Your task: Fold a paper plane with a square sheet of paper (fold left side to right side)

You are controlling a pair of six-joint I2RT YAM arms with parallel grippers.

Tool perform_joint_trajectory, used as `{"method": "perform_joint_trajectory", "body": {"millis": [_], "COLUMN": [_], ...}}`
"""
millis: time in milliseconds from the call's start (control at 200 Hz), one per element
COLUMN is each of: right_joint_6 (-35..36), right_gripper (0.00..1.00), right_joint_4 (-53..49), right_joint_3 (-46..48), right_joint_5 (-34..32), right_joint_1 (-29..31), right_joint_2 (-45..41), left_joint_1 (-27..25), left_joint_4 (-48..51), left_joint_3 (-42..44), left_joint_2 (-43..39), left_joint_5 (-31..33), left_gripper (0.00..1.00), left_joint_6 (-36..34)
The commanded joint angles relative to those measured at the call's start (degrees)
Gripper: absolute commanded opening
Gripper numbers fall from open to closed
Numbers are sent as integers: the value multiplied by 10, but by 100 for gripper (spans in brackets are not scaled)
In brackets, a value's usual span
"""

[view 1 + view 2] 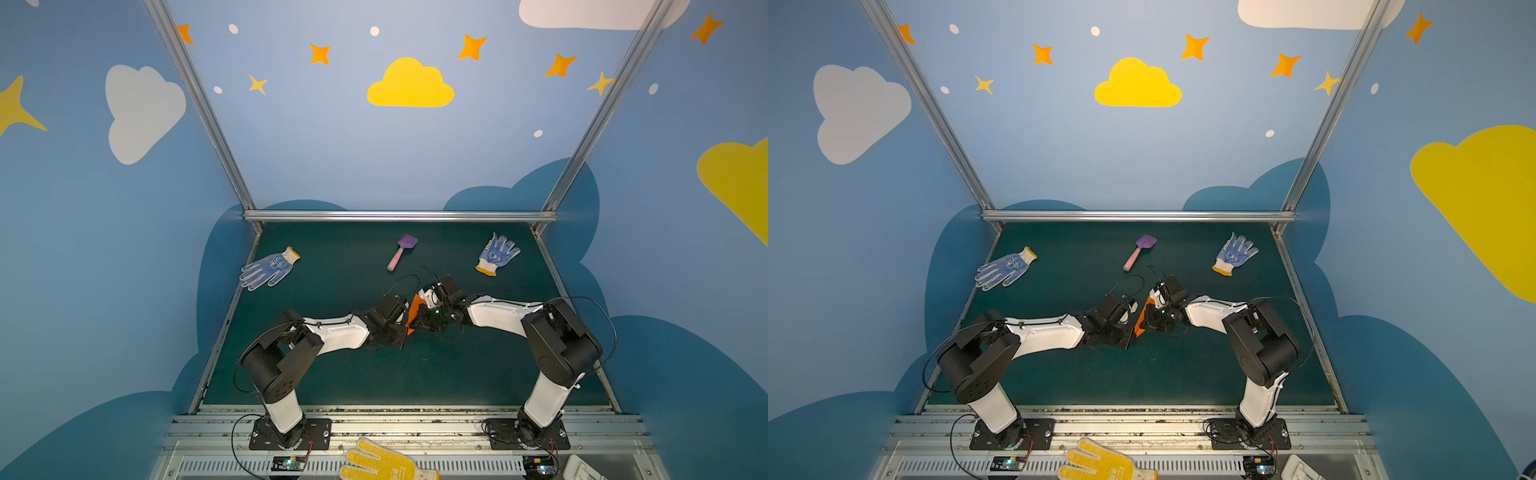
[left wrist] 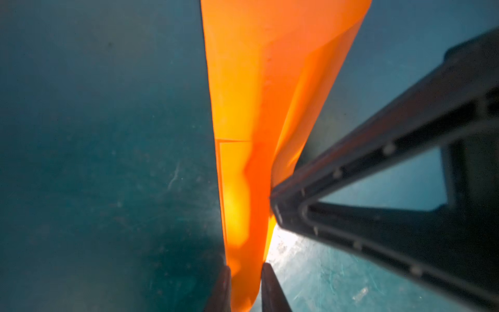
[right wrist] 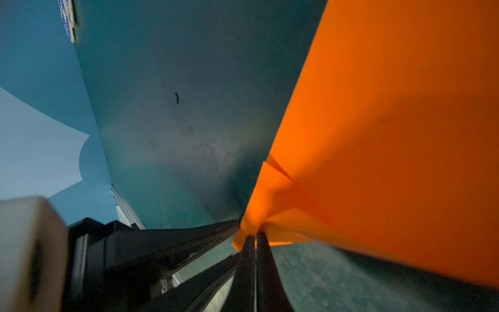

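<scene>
The orange sheet of paper [image 1: 413, 309] [image 1: 1142, 318] is folded into a slim, pointed, layered shape. It stands on edge just above the green mat, between my two grippers at mid-table. My left gripper [image 2: 245, 270] [image 1: 406, 326] is shut on its lower end, the paper [image 2: 256, 94] filling the gap between both fingers. My right gripper [image 3: 255, 235] [image 1: 419, 319] is shut on a corner where several orange layers [image 3: 391, 121] meet. In the left wrist view the right gripper's black finger [image 2: 351, 189] touches the paper's side.
A purple-headed spatula [image 1: 401, 251] with a pink handle lies behind the grippers. Blue-dotted gloves lie at the back left [image 1: 268, 268] and back right [image 1: 496, 253]. A yellow dotted glove [image 1: 382, 461] rests on the front rail. Green mat [image 1: 332, 365] spreads in front of the arms.
</scene>
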State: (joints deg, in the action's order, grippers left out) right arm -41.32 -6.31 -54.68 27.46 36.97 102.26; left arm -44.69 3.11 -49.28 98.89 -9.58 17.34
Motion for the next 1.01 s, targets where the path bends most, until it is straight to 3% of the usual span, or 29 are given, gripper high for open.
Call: {"method": "perform_joint_trajectory", "body": {"millis": [0,616,881,1001], "right_joint_6": [5,14,5,0], "right_gripper": [0,0,0,0], "right_joint_4": [-6,-20,-15,-13], "right_joint_3": [-7,-22,-6,-2], "right_joint_5": [-2,-37,-36,-34], "right_joint_1": [6,0,-2,-2], "right_joint_2": [11,64,63,64], "left_joint_1": [-4,0,38,39], "left_joint_4": [37,36,-21,-37], "left_joint_3": [16,8,45,45], "left_joint_2": [33,26,-44,-50], "left_joint_5": [-9,-21,-109,-133], "left_gripper": [21,18,20,12], "left_joint_6": [-5,-8,52,69]}}
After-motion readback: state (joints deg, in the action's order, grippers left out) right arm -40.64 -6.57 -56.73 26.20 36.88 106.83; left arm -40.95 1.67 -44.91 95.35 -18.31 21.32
